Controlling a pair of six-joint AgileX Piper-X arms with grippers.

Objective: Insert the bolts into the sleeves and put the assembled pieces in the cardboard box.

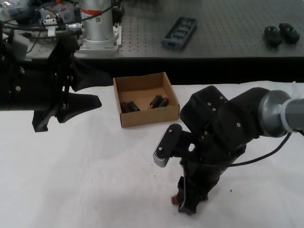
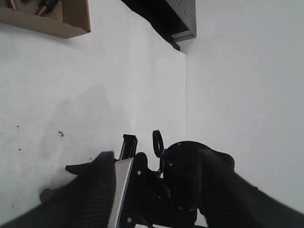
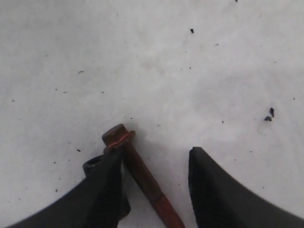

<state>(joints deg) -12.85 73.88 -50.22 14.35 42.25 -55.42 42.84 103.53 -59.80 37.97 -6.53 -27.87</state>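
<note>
A copper bolt (image 3: 137, 173) lies on the white cloth between the fingers of my right gripper (image 3: 156, 156), which is open and pointing down at the table. The bolt's shaft lies in the gap between the fingers, and its head (image 3: 118, 137) points away from the wrist. A small dark piece (image 3: 92, 166) shows behind one finger; what it is I cannot tell. The right gripper (image 1: 187, 206) stands near the front edge, with the bolt (image 1: 175, 200) at its tip. My left gripper (image 1: 103, 90) hangs open above the cloth, left of the cardboard box (image 1: 124, 119), which holds several dark assembled pieces (image 1: 129, 106).
Behind the cloth is a perforated metal bench with a metal post (image 1: 97, 23), a black tray (image 1: 179, 31) and two black parts (image 1: 281, 34). The box corner (image 2: 71, 29) and the right arm (image 2: 190, 185) appear in the left wrist view.
</note>
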